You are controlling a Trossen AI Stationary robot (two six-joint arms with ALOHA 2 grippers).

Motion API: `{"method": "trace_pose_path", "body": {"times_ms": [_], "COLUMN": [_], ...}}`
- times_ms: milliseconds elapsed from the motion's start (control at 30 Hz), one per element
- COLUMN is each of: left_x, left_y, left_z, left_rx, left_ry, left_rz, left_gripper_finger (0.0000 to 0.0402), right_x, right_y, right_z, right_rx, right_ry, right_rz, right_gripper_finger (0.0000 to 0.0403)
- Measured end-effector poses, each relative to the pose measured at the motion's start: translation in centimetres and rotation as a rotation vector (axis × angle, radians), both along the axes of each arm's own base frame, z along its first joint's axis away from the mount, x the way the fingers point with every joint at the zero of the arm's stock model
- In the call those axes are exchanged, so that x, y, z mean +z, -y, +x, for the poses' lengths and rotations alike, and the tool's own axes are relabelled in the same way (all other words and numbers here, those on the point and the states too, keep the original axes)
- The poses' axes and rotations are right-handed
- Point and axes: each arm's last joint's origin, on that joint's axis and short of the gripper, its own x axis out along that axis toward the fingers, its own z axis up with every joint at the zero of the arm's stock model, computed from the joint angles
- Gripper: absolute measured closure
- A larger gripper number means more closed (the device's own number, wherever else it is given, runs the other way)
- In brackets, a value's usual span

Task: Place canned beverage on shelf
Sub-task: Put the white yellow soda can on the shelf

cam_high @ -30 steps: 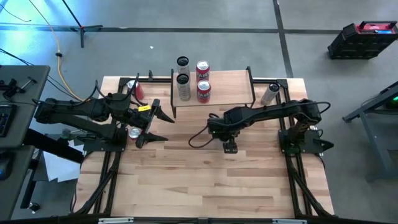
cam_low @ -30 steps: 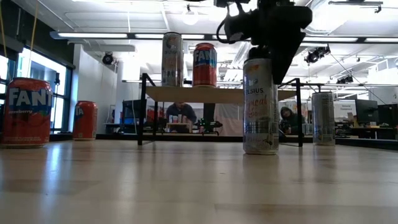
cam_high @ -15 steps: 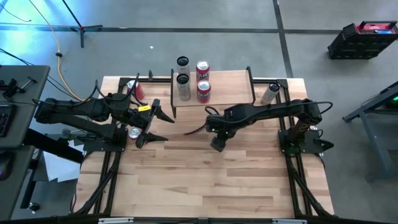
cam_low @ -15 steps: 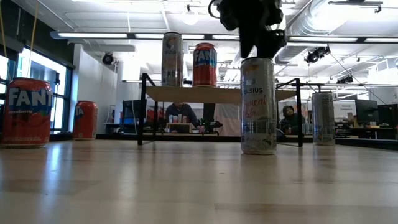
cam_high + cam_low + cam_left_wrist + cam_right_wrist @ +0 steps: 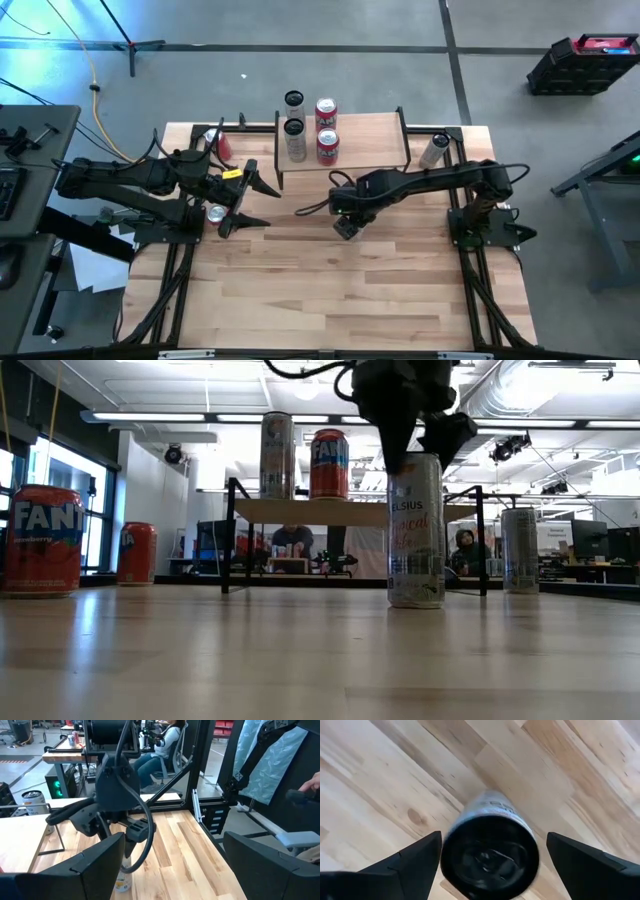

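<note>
Four cans already stand on the shelf (image 5: 360, 135) at upper centre of the high view, bunched at its left end, so you have bare plank to their right for the next one. Your target is the tall white can (image 5: 416, 530) standing upright on the table (image 5: 330, 290), centre-right in the low view, in front of the shelf and well apart from it. Your right gripper (image 5: 490, 865) hangs directly above it, pointing down; in its wrist view the dark can top sits centred between the two spread fingers (image 5: 415, 857), which touch nothing yet. That alignment looks set for a top-down grab, so judge the next move as a straight descent before closing. Watch the can: it is tall and narrow, so an off-centre finger could tip it. Your left gripper (image 5: 252, 198) waits at centre-left of the high view, fingers wide and empty, parked clear of the shelf's left legs, with a can top (image 5: 216, 212) on the table just beside it. Other cans stand spare: a red one (image 5: 40, 540) at far left of the low view, another red (image 5: 137, 553) behind it, a silver one (image 5: 520, 550) at right.
</note>
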Motion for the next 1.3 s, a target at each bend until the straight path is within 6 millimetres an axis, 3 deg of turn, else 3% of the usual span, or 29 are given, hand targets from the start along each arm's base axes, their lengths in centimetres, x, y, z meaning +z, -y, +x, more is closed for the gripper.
{"method": "trace_pose_path", "body": {"times_ms": [1133,1300], "left_x": [0.0,0.0], "left_y": [0.0,0.0], "left_z": [0.0,0.0], "left_rx": [0.000,-0.001], "left_ry": [-0.001,0.000], "left_rz": [0.000,0.000], "left_gripper_finger": [0.0073,0.0073], "right_x": [-1.7,-1.7], "right_y": [0.0,0.0], "right_z": [0.9,0.9], "right_rx": [-0.054,-0.054], "right_ry": [-0.042,-0.046], "right_rz": [0.001,0.003], "right_gripper_finger": [0.0058,0.0078]}}
